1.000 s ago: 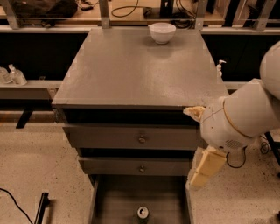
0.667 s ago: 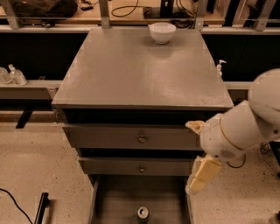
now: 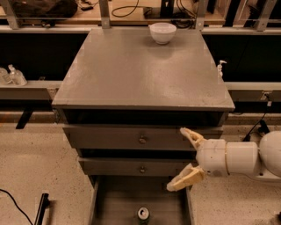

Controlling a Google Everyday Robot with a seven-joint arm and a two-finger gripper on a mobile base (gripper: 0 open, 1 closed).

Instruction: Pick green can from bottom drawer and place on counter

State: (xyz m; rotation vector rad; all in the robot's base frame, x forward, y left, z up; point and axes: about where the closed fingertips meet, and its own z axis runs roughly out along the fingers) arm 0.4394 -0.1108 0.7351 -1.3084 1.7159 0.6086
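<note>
The gripper (image 3: 187, 158) is held before the drawer fronts (image 3: 127, 139) at right, jaws spread and empty; the green can (image 3: 143, 214) is seen upright in the bottom drawer (image 3: 117, 203).

— What else is about?
— A white bowl (image 3: 163, 32), upright, far back; behind it the wooden bench (image 3: 92, 16) strewn with cables (image 3: 125, 9). Small bottles (image 3: 13, 75) sit far left.
— Lower down?
— Two knobbed drawer fronts (image 3: 142, 139); my tool (image 3: 175, 159), spread wide, hangs before their right ends.
</note>
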